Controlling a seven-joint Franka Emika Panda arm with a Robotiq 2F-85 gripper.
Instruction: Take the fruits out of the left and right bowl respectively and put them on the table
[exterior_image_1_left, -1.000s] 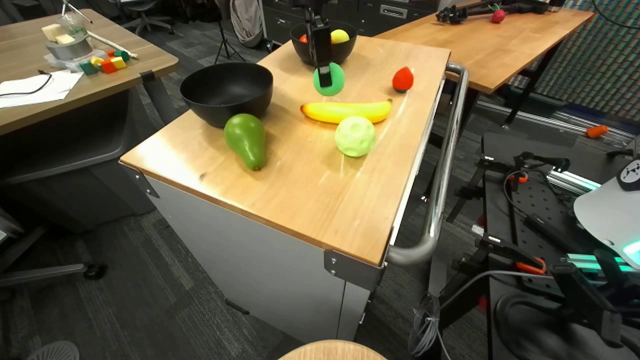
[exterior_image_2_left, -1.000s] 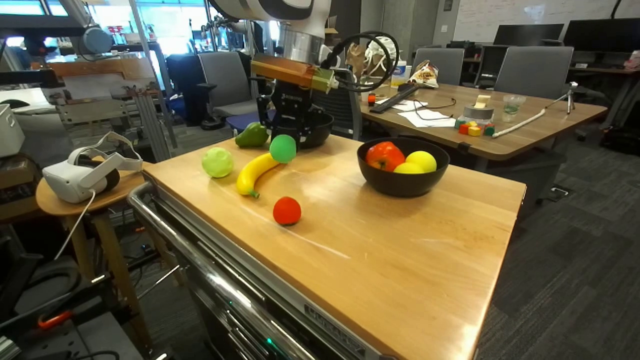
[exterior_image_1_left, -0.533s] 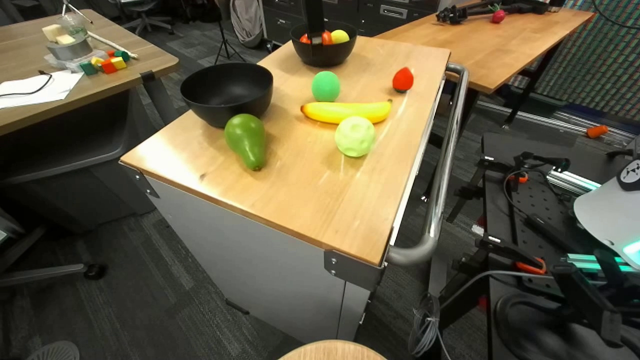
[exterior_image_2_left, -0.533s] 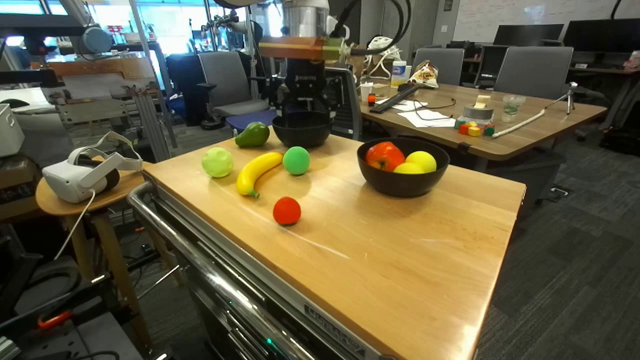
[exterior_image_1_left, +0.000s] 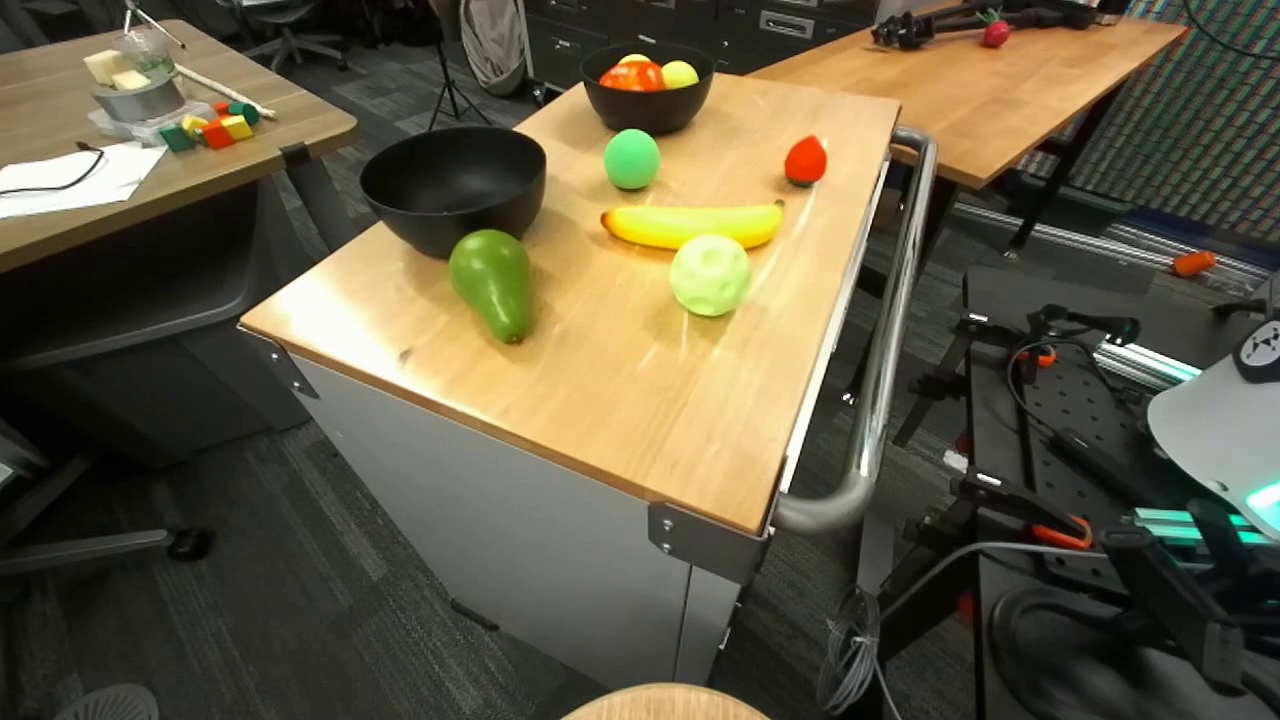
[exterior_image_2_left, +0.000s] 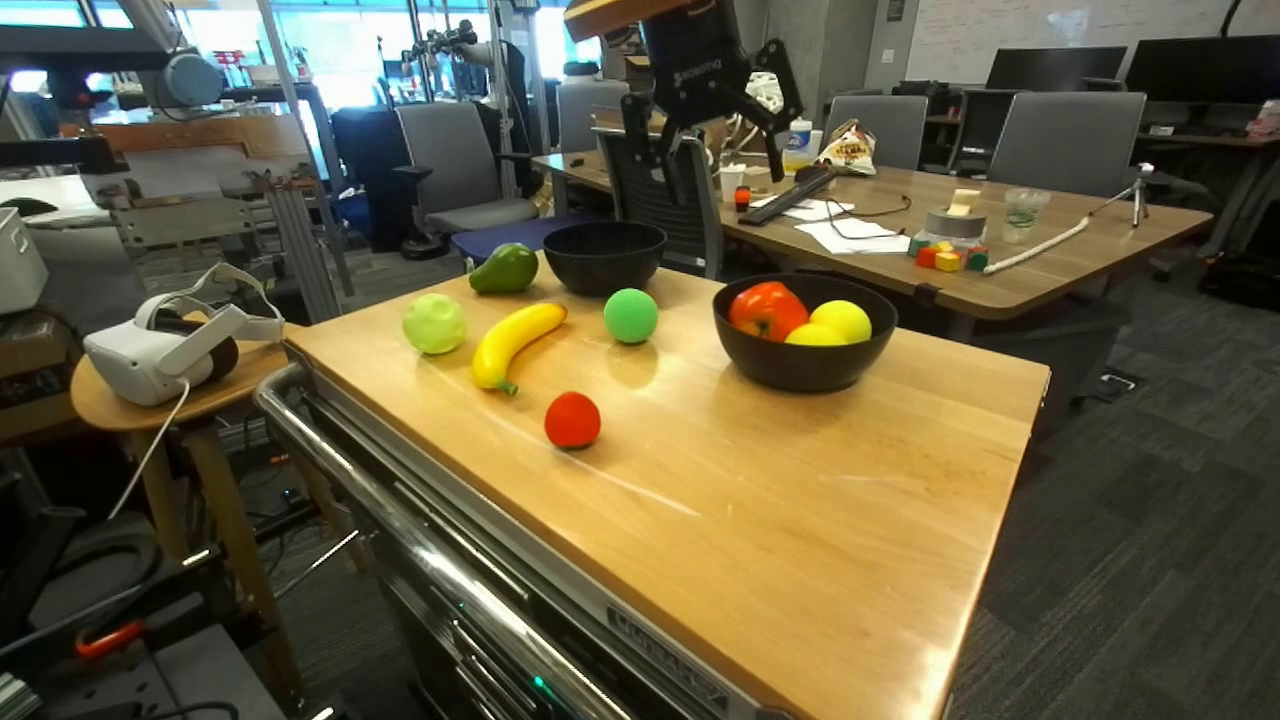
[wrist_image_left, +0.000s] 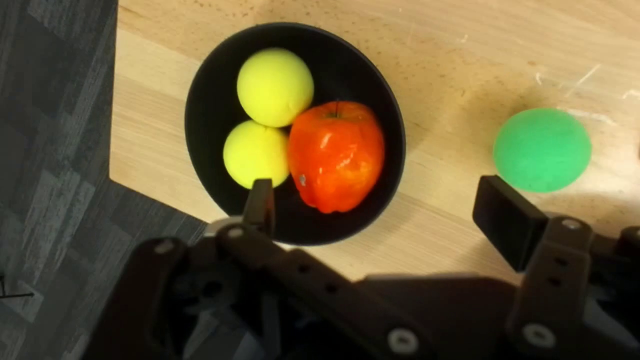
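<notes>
Bright blocks (exterior_image_2_left: 946, 259) crowd the tape (exterior_image_2_left: 957, 230) on the desk (exterior_image_2_left: 1060, 266), papers (exterior_image_2_left: 825, 237) lie flat nearby, a tripod (exterior_image_2_left: 1143, 190) stands upright, grey chairs (exterior_image_2_left: 1068, 150) line the far side, and there's a white headset (exterior_image_2_left: 138, 360), perched on a stool (exterior_image_2_left: 120, 417)!

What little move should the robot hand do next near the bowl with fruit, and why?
I'd probably shift the gripper until the red fruit sits under its open jaws: they hold nothing, and that fruit lies with two yellow fruits in the black bowl, not yet on the table.
</notes>
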